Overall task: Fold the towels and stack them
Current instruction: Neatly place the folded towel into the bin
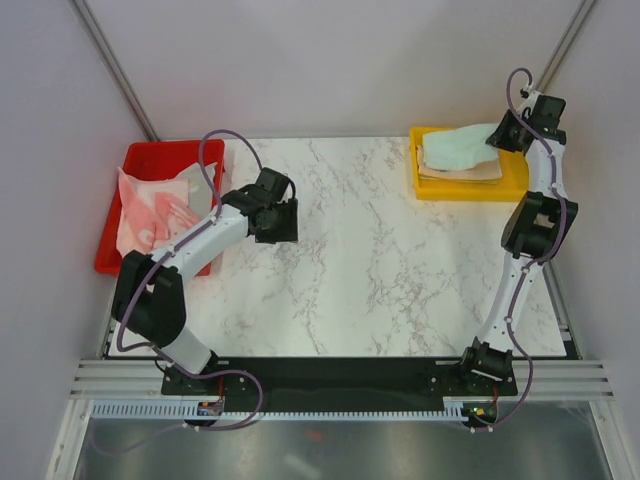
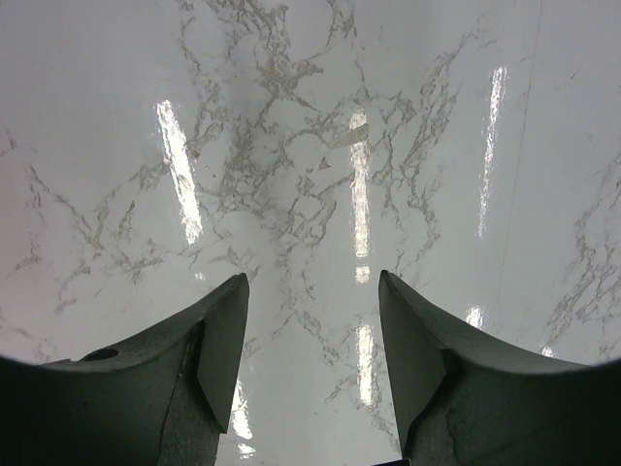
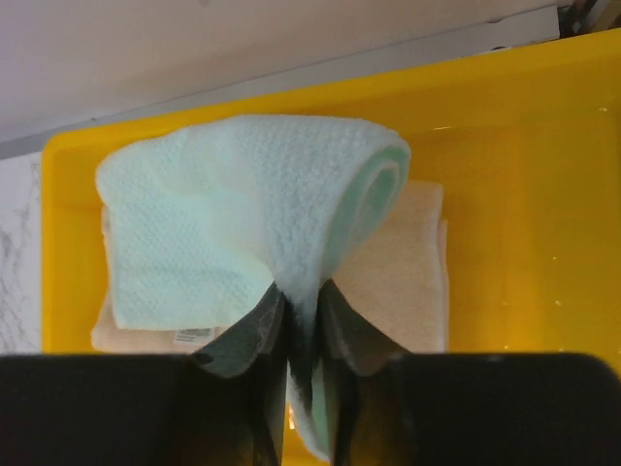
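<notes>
My right gripper [image 3: 299,296] is shut on the right end of a folded mint green towel [image 3: 243,214]. That towel lies on a folded peach towel [image 3: 403,267] inside the yellow tray [image 3: 524,194]. From above, the mint towel [image 1: 455,148] shows in the yellow tray [image 1: 510,185] at the back right, with my right gripper [image 1: 500,135] at its right end. A crumpled pink towel [image 1: 150,208] lies in the red tray [image 1: 150,155] at the back left. My left gripper [image 2: 312,291] is open and empty over the bare marble table [image 2: 291,146], just right of the red tray [image 1: 283,222].
The marble table [image 1: 380,270] lies between the two trays. Grey walls and metal posts enclose the back and sides. The arm bases stand on a black rail [image 1: 340,375] at the near edge.
</notes>
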{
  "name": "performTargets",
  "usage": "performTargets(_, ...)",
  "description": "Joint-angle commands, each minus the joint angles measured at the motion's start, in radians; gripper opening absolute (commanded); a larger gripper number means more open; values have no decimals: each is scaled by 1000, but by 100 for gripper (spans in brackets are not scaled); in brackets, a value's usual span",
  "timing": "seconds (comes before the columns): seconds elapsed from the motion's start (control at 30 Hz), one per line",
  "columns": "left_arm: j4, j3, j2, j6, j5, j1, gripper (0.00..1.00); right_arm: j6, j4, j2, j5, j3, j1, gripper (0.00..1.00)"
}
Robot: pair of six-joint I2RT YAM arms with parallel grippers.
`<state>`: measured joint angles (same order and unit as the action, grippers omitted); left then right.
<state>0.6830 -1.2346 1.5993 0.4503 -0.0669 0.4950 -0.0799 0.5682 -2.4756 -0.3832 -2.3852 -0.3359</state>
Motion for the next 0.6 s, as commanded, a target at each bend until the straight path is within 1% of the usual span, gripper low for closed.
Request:
performTargets(0.0,7,-40,10,-44,19,1,64,-47,-71,-68,-28,-46,-11,29)
performTargets(0.03,9,-42,11,-42,19,1,64,-57,-102,-84,-31,-40,-11,48)
performTargets(0.07,10,-45,14,-42,19,1,64,-66,-120,-89,-45,-32,-11,54)
performTargets(0.13,9,-46,14,-42,18,1,64,-86,-149,-89,-14,-25,-11,71)
performTargets(0.23,12,-45,8,-42,10,1,64,-83,-166,-54,58,-14,-12,73)
performTargets(0.3,13,-37,-1,-42,13,1,64,-78,-168,-26,79,0,-12,74)
performTargets(0.33,12,-34,-4,-39,13,1,65,-77,-168,12,86,14,-12,74)
performTargets(0.37,13,-32,-7,-39,13,1,65,-78,-169,38,99,33,-11,74)
performTargets(0.43,13,-31,-15,-39,15,1,65,-72,-172,116,160,139,-5,74)
performTargets(0.47,12,-32,-18,-38,18,1,65,-66,-172,145,194,139,-2,75)
performTargets(0.5,12,-32,-19,-39,24,2,65,-57,-174,194,258,190,3,74)
performTargets(0.57,12,-31,-24,-39,33,2,65,-34,-172,234,314,230,14,75)
